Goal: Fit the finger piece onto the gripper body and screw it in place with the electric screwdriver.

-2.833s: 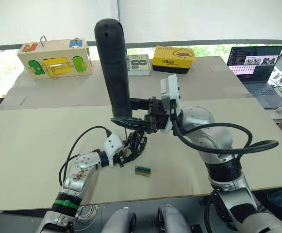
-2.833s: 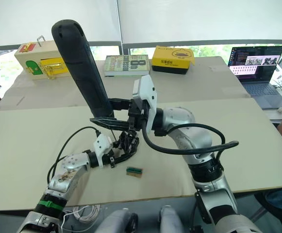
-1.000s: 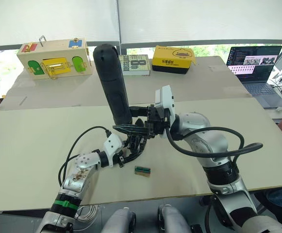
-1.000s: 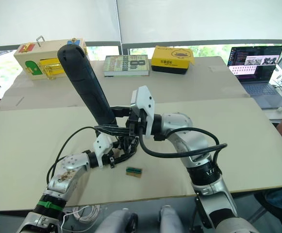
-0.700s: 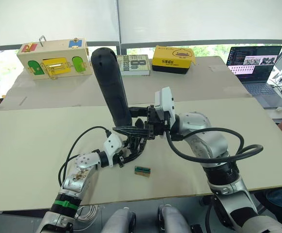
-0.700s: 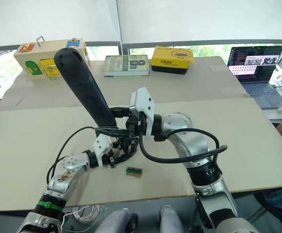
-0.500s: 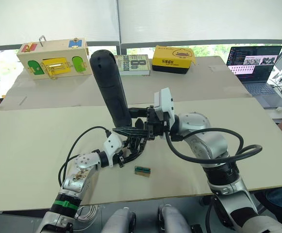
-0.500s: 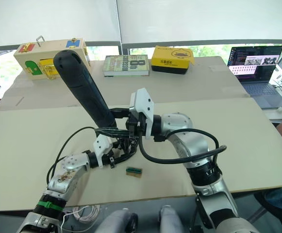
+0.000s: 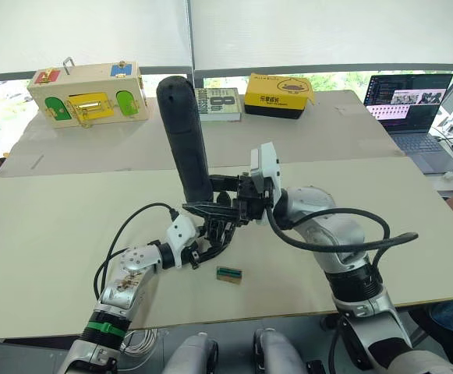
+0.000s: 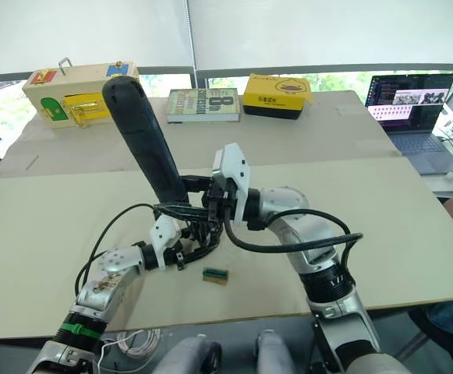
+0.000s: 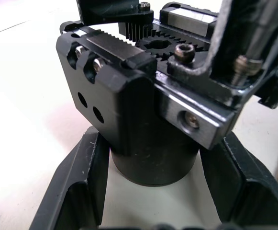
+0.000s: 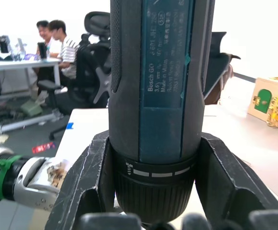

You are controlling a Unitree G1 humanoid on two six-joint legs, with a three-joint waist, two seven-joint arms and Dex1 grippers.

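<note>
A pale bench is carrying the whole scene, with the electric screwdriver standing out as the landmark, rising nearly upright and leaning slightly toward the robot's left. The right claw is clamping the screwdriver's lower barrel, one black finger on each side, as the right wrist view is showing. Directly beneath the screwdriver's tip, the left claw is gripping the gripper body, its fingers pressing on either side of the block's round base. The screwdriver's lower end is reaching the top of the gripper body; whether the finger piece is sitting there cannot be told. A small green-and-tan piece is lying on the bench just beside the left claw, on the near side of the screwdriver.
</note>
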